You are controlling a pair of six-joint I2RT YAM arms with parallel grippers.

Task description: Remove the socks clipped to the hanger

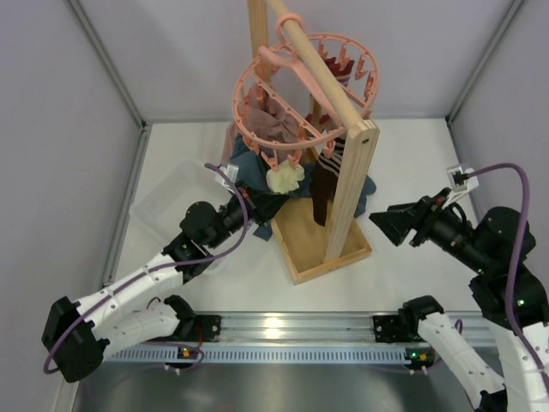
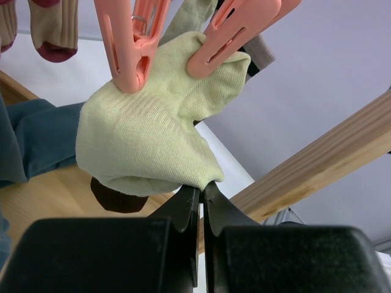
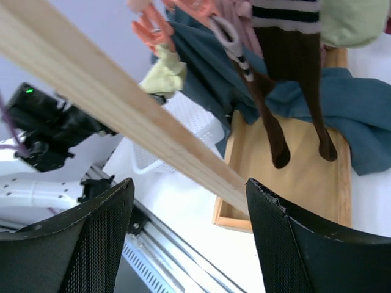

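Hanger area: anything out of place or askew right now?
The blue cloth drapes crumpled across the wooden base, spilling past its side. The pale sock is bunched between two pegs, with the left tool pinching its lower edge.

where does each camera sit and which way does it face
top external: above and behind the bases, looking down on the pink hanger and wooden rack; the left arm and right arm show.
left wrist: below the hanger, looking across and slightly down at the pale sock; the left gripper is shut on its lower edge.
right wrist: raised on the right, looking down past the rack's upright post at the dark brown sock; the right gripper is open and empty.
shared: both wrist views show the pale sock.
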